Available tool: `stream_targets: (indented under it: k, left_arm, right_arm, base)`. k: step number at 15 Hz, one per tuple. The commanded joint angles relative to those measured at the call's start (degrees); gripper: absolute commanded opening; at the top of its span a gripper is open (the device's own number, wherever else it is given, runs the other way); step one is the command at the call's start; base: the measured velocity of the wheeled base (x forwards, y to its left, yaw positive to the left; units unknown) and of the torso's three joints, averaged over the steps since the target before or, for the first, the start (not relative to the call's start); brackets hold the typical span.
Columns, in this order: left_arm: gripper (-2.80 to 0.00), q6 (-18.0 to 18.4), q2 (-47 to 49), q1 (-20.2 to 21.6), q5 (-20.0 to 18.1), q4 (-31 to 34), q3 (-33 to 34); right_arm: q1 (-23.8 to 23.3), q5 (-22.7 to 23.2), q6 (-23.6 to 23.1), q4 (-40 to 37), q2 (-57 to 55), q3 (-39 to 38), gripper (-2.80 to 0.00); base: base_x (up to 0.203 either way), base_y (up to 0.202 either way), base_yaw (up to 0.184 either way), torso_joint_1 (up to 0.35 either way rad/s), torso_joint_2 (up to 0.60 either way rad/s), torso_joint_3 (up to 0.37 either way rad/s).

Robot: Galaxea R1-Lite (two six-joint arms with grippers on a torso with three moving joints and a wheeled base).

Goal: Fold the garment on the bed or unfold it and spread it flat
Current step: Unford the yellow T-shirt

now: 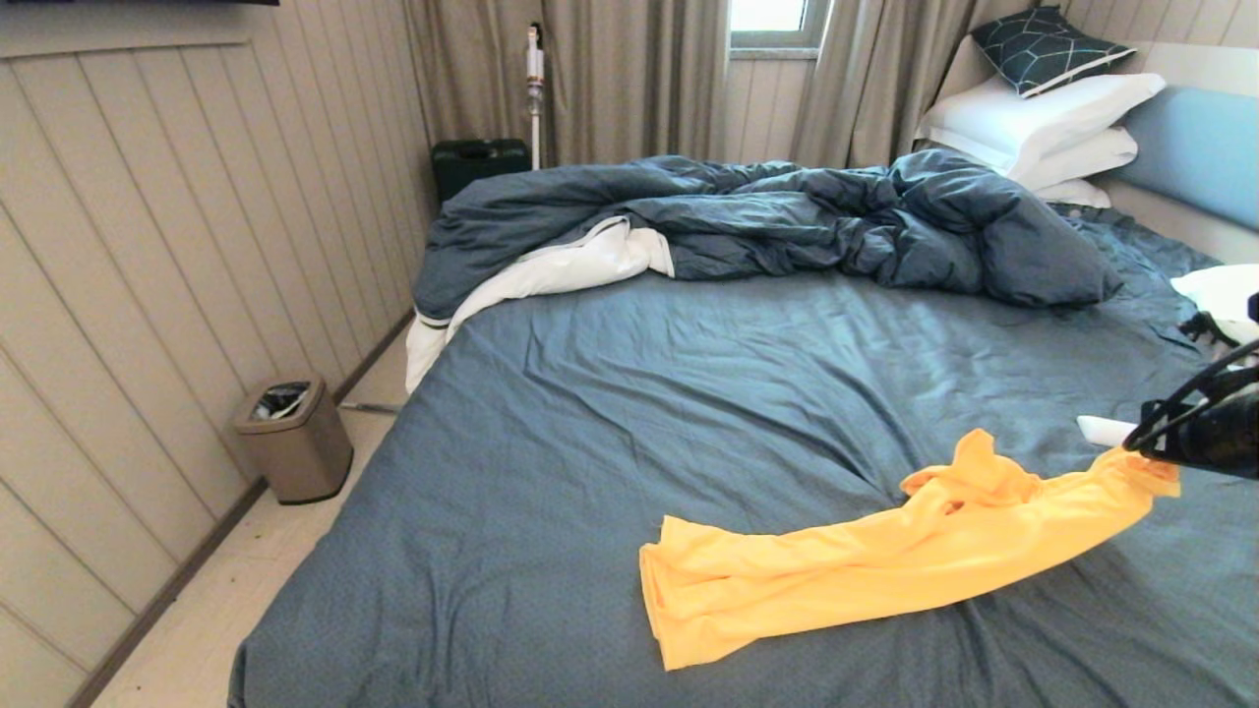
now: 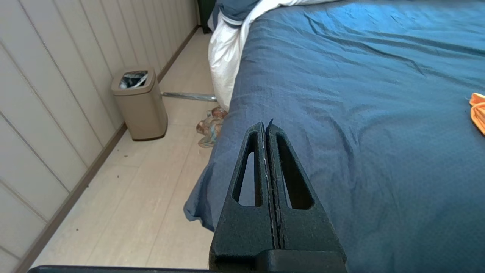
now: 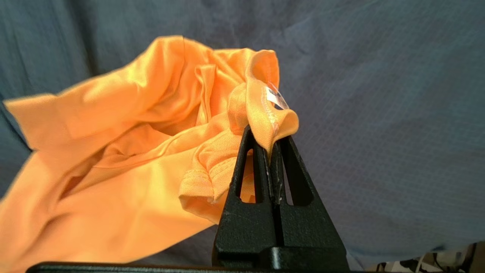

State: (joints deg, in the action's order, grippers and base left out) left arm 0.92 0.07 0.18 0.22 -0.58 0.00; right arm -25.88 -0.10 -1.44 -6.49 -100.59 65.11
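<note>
the right end effector point(image 3: 269, 146) is clenched on a fold of the yellow garment point(image 1: 866, 556) by its collar, lifting that end off the bed point(image 1: 689, 393); the rest trails in a long bunched strip across the sheet. the left end effector point(image 2: 266, 131) hangs clenched, holding nothing, beside the bed's edge.

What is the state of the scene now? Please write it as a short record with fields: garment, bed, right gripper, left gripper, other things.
garment: yellow T-shirt, bunched into a long strip across the near part of the bed, one end lifted, white neck tag near the grip
bed: dark blue sheet, rumpled duvet at the far side, white pillows by the headboard
right gripper: shut on the T-shirt's edge, at the right edge of the head view
left gripper: shut, empty, over the bed's corner
other things: waste bin on the floor by the wall
</note>
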Motion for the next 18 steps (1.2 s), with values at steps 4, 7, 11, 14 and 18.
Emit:
stream_targets:
  k: [4, 7, 11, 14, 18]
  left_arm:
    - [-2.80, -0.04, 0.01, -0.01, 0.04, -0.03, 0.00]
    - [-2.80, -0.04, 0.01, -0.01, 0.04, -0.03, 0.00]
    - [-2.80, -0.04, 0.01, 0.00, 0.04, -0.21, 0.00]
    - [-2.80, -0.04, 0.01, 0.02, 0.04, -0.21, 0.00]
    - [-2.80, -0.04, 0.01, 0.00, 0.04, -0.21, 0.00]
  right_arm:
    - [0.30, 1.41, -1.29, 5.48, 5.35, -10.86, 0.00]
    - [-3.82, 6.24, -2.24, 5.42, 10.45, -14.37, 0.00]
    - [-7.52, 12.04, -3.37, 5.07, 19.91, -17.25, 0.00]
    - [-7.56, 14.61, -3.07, 4.61, 29.53, -18.62, 0.00]
    - [-3.47, 16.81, -0.92, -1.11, 37.63, -18.63, 0.00]
  base:
    - [0.000, 0.000, 0.000, 0.000, 0.00, 0.000]
    - [0.000, 0.000, 0.000, 0.000, 0.00, 0.000]
    - [0.000, 0.000, 0.000, 0.000, 0.00, 0.000]
    - [0.000, 0.000, 0.000, 0.000, 0.00, 0.000]
    - [0.000, 0.000, 0.000, 0.000, 0.00, 0.000]
